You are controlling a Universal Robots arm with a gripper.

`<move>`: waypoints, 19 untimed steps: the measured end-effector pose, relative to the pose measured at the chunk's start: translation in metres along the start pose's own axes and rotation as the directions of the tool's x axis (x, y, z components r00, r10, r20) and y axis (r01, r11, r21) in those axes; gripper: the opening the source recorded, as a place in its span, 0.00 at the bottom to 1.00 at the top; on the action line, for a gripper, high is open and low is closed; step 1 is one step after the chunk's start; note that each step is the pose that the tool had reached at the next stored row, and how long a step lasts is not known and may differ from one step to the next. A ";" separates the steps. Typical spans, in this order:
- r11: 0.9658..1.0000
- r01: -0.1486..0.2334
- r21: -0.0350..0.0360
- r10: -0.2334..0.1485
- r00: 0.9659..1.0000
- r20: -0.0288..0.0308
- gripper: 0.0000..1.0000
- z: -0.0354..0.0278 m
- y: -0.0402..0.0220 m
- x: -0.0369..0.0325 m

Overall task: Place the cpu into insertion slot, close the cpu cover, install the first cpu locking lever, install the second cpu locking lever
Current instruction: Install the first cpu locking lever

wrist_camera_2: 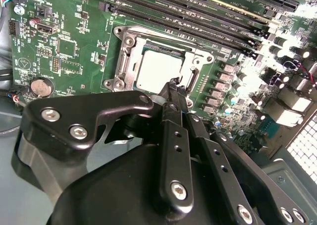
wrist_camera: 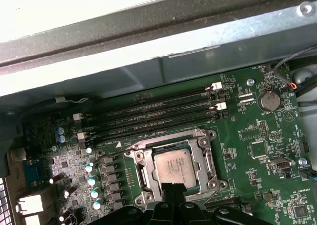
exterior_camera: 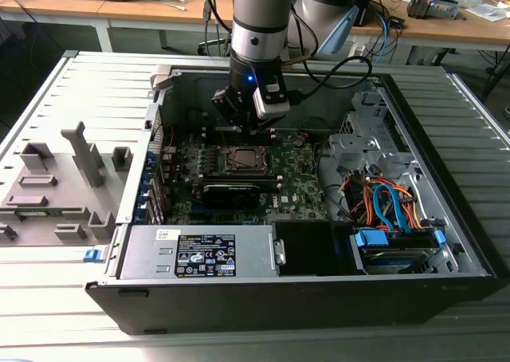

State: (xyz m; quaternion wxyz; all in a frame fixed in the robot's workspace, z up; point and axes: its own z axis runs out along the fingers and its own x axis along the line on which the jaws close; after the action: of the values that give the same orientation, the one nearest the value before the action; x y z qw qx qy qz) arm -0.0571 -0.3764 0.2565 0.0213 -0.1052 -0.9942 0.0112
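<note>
The arm reaches down into the open computer case (exterior_camera: 335, 294), which lies on the grey slatted table (exterior_camera: 48, 314). The cpu (wrist_camera: 172, 166) sits flat in the insertion slot (wrist_camera: 213, 134) on the green board (wrist_camera: 257, 150), beside the long black memory slots (wrist_camera: 163, 111). The cpu cover (wrist_camera: 199, 160) lies down over it, its silvery frame ringing the chip's dull metal top. The pincer (wrist_camera_2: 173, 86) hangs just at the edge of the socket, its black fingers (wrist_camera: 171, 189) pressed together with nothing between them. Whether the tips actually touch the frame is hard to say from either wrist view. In the exterior view the pincer sits just above the socket.
</note>
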 end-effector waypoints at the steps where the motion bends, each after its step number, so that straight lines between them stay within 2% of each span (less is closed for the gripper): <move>1: 1.000 0.003 0.000 -0.003 1.000 0.000 0.11 0.0000 0.0000 0.0000; 19: 0.999 0.036 0.001 -0.036 0.999 0.001 0.11 0.0000 0.0000 0.0000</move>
State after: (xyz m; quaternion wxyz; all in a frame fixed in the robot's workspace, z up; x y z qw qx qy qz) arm -0.0571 -0.3764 0.2565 0.0211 -0.0870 -0.9959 0.0116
